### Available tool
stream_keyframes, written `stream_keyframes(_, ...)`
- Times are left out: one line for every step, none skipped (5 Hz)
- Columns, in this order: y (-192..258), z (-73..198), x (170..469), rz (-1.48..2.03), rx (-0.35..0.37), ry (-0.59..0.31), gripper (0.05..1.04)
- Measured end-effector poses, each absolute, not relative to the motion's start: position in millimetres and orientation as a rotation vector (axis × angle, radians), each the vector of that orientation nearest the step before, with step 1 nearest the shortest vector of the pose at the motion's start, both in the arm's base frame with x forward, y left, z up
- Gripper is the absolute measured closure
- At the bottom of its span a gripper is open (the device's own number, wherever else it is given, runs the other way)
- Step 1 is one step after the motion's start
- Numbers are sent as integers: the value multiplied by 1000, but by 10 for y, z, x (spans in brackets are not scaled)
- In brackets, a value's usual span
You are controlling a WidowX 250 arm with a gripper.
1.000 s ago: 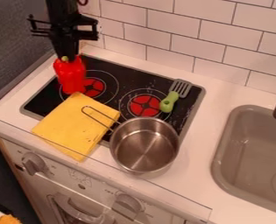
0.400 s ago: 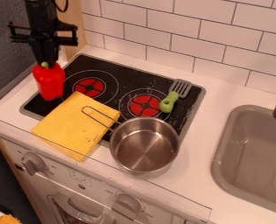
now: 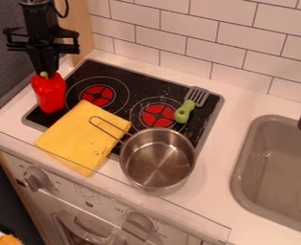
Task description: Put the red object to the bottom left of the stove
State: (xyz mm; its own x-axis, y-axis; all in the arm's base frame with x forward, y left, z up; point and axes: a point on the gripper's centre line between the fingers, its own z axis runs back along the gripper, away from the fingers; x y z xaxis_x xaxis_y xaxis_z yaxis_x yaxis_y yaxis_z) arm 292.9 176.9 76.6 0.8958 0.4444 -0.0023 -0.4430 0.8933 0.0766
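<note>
Lower left of the frame: a ridged knob on the oven front; a second knob lies toward the lower centre. Beyond them, the steel pot stands over the stove's front edge at the centre, its wire handle reaching over the folded yellow cloth, left of centre. At right is the grey sink. The stove extends behind pot and cloth, with the green spatula lying by the right burner.

The red object is upright at the left of the frame, over the stove's left margin, just beyond the cloth's upper left edge; whether its base touches the surface cannot be told. Directly above, the black gripper hangs with its fingers drawn closely together at the object's top, pinching it there. White wall tiles form the background.

Change: object and gripper have travelled together from beside the left burner toward the left edge, the latest shift being small and slightly toward the viewer. The transfer thus appears nearly complete; a little more travel toward the lower left corner, lowering and release probably remain. The nearby cloth could catch the base or unsettle it.

Lettering: faint marks around the knobs are not legible; no brand or label can be read.
</note>
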Motion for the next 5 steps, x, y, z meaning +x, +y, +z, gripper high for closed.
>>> stream_keyframes(1830,770,2887,477,74,24,1001)
stream_keyframes(1882,771,2854,489,69,27,1001)
stream_keyframes(1900,776,2853,484,69,26,979)
stream_keyframes(1934,755,2827,491,64,32,790)
stream_keyframes(1931,755,2831,487,62,29,495)
